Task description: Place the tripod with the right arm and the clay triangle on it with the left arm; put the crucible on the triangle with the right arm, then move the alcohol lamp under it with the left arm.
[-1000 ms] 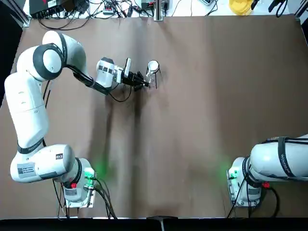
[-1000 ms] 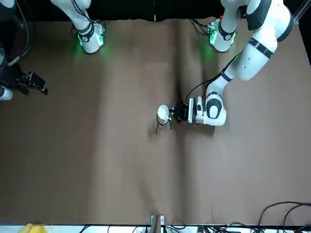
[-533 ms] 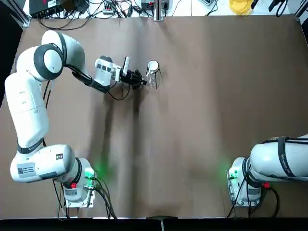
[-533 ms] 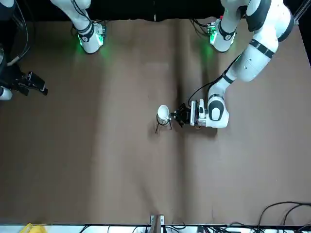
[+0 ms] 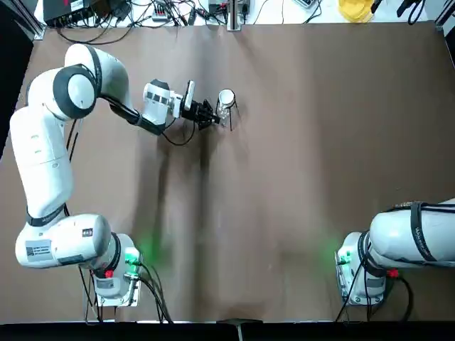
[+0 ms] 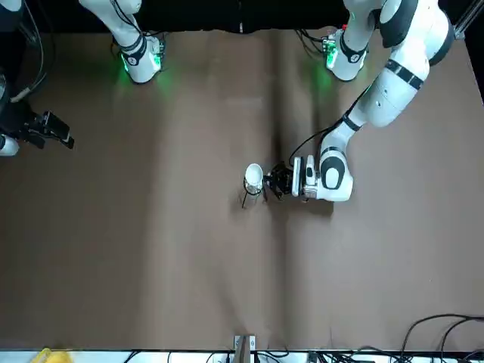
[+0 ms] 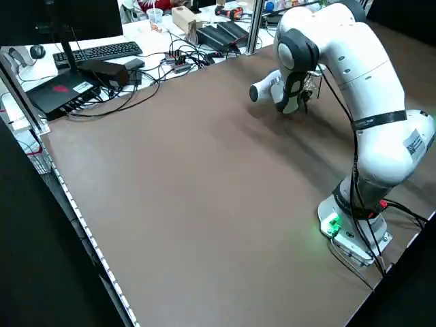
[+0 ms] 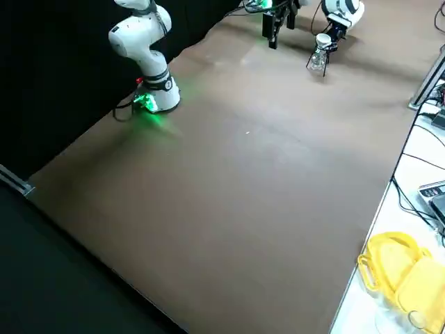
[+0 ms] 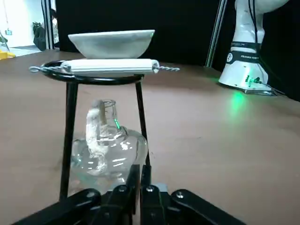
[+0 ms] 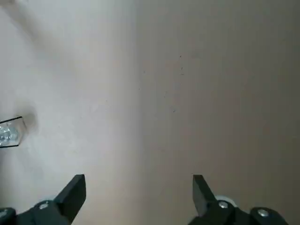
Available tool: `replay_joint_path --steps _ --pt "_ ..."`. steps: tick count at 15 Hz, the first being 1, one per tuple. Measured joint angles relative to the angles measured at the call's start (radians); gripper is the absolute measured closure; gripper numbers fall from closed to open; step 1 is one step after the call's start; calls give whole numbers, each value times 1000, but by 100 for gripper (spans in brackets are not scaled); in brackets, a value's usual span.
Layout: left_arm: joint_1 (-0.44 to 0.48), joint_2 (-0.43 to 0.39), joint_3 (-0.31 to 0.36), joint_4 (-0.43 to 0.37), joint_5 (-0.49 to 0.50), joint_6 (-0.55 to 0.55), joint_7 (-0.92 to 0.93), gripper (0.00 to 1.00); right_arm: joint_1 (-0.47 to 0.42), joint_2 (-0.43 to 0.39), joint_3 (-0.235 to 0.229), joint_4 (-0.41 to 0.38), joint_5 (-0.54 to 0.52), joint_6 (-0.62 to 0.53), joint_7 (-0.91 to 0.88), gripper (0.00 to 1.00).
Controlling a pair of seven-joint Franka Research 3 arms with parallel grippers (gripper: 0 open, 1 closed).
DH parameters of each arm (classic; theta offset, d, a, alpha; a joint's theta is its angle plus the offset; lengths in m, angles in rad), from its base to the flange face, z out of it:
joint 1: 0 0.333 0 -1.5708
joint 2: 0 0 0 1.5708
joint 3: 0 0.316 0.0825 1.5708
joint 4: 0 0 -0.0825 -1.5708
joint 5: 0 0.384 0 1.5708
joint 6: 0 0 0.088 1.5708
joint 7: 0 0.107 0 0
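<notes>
Even overhead light on the brown table (image 5: 298, 177), soft arm shadows falling toward 6 o'clock in the top view, green base glow on the cloth, glints on the alcohol lamp (image 9: 108, 152), right wrist view washed pale, black surround beyond the table

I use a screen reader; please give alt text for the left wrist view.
A shallow white crucible sits on a white clay triangle atop a black wire tripod. A clear glass alcohol lamp stands between the legs, just beyond the closed left gripper.
</notes>
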Motion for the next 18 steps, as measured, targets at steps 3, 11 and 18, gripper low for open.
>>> replay_joint_path --steps 3,11,18 --pt "3 0 6 0 0 1 0 92 0 0 0 0 0 0 0 0" --pt "67 -36 9 -42 35 -15 -21 92 1 0 2 0 0 -1 -1 0" --pt "175 -156 8 -26 358 -91 -365 83 1 0 3 0 0 1 -1 0"
